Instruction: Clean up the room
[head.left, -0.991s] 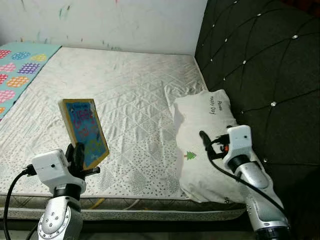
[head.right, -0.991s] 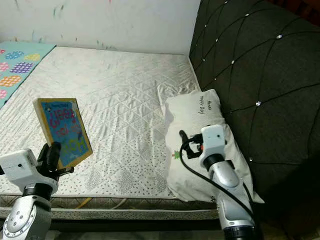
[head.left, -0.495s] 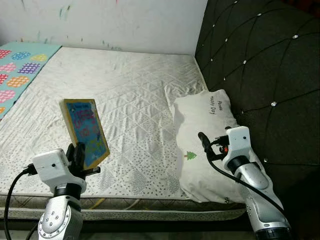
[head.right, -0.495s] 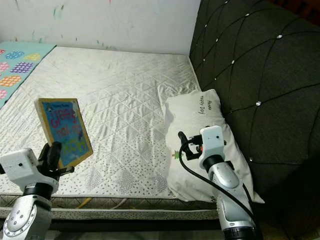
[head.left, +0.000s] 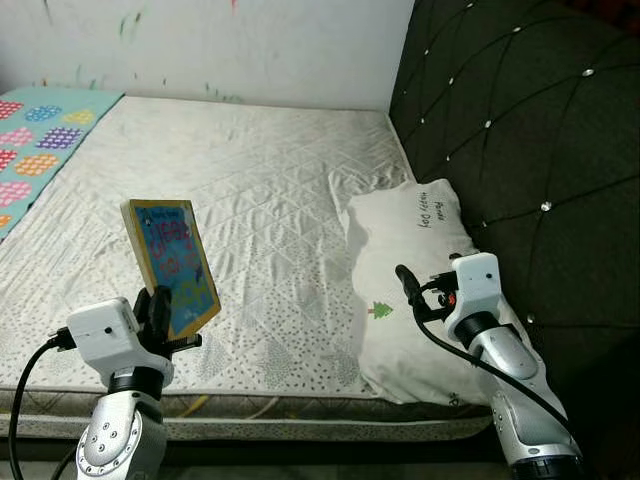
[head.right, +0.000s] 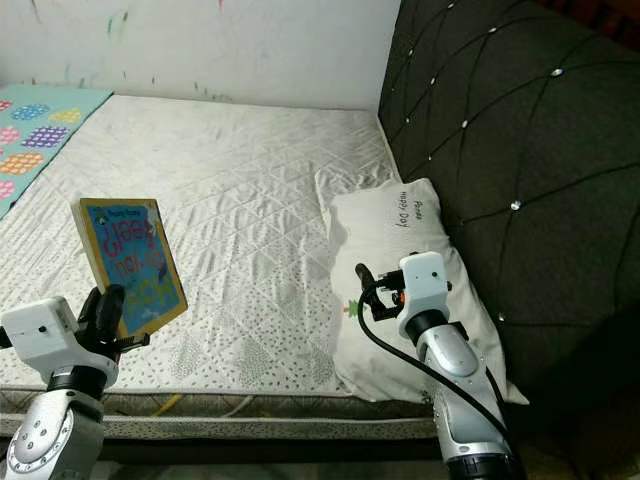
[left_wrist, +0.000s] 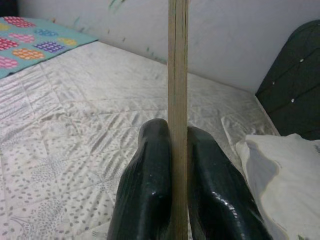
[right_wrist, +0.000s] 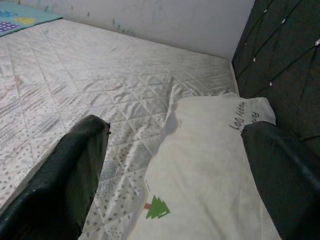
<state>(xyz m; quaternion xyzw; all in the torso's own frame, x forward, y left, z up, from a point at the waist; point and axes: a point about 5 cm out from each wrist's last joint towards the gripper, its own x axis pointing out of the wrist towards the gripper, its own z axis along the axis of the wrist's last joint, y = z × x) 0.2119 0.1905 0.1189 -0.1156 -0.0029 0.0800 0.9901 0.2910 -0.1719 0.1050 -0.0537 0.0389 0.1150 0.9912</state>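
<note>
Book (head.left: 172, 262) stands upright above the bed's (head.left: 250, 180) near edge, clamped at its bottom between our left gripper's (left_wrist: 177, 175) jaws. Our right gripper (right_wrist: 175, 180) hovers over the pillow (head.left: 415, 285) beside the dark headboard (head.left: 530, 150), jaws wide apart. We see a colourful blanket (head.left: 35, 140) at the far left.

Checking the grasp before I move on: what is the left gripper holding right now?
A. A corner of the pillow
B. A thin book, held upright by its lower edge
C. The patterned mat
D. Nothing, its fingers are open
B. The left gripper is shut on the lower edge of the book, which stands upright above the mattress; in the left wrist view both fingers press against the book's flat covers.
</note>
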